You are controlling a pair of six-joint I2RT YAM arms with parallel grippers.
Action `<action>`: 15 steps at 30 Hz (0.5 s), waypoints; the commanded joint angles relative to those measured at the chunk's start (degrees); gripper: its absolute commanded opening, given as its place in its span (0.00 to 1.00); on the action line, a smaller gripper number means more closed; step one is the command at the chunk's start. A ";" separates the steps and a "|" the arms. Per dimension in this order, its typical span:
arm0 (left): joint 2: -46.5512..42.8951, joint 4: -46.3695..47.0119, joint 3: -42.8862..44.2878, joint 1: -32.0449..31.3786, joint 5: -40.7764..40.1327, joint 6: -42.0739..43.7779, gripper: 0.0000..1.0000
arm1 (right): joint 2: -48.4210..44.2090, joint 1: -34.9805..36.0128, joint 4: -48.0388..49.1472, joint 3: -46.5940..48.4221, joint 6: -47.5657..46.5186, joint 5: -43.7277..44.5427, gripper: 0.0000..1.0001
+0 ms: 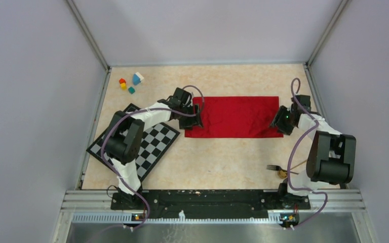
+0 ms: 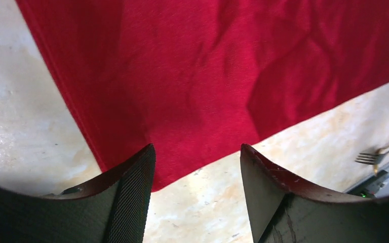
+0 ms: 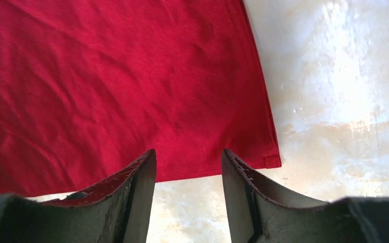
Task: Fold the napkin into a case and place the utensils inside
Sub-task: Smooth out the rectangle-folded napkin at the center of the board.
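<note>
1. Left arm point(image 1: 126, 142): based at the near edge and bent at the elbow over the checkered mat. The forearm reaches forward and to the right, toward the left short end of the napkin.

2. Right arm point(image 1: 329, 154): based at the near edge, with the elbow folded close to its base. The wrist reaches forward and to the left, toward the right short end of the napkin.

3. Fork point(image 1: 275, 167): thin and dark, lying flat on the table point(image 1: 223, 157) just beside the right arm's base, tines pointing left. It also shows small at the edge of the left wrist view point(image 2: 372, 157).

4. Spoon point(image 1: 282, 174): has a round gold bowl and a tan handle slanting away to the right. It lies just beside the fork and is partly hidden by the right arm.

5. Checkered mat point(image 1: 154, 147): black and white, set at an angle on the near left of the table, apart from the napkin.

6. Left gripper point(image 1: 198, 117) point(image 2: 197, 148): jaws spread with nothing between them, over the near left corner of the napkin.

7. Right gripper point(image 1: 276, 124) point(image 3: 188, 151): jaws spread with nothing between them, at the near right corner of the napkin.

8. Napkin point(image 1: 235, 116) point(image 2: 223, 66) point(image 3: 106, 86): bright red cloth lying flat at mid-table between the two grippers. It forms an oblong with its long sides running left to right. The surface is lightly creased, the left short end shows stacked layers, and a stitched hem shows at the near right corner.

9. Blocks point(image 1: 130, 83): a small coloured cluster in the far left corner, well apart from everything else.
</note>
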 commanded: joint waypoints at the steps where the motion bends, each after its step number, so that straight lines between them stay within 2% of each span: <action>1: 0.88 1.75 -2.53 0.61 -2.92 1.00 0.68 | 0.03 -0.44 2.69 -2.49 -0.22 2.61 0.49; 4: -0.03 0.36 -2.08 0.64 -5.46 1.73 0.69 | -2.16 0.46 0.50 -1.08 -0.75 3.63 0.48; 8: -2.72 0.35 3.53 1.09 -3.76 1.11 0.75 | -3.31 2.18 0.37 6.45 -0.52 1.55 0.52; 11: -1.32 5.29 8.56 3.43 1.61 -1.59 0.78 | 2.80 1.91 3.92 13.61 1.04 -4.43 0.56; 15: 5.98 11.01 14.71 6.64 5.93 -4.46 0.80 | 13.02 1.41 11.51 20.59 4.62 -11.85 0.59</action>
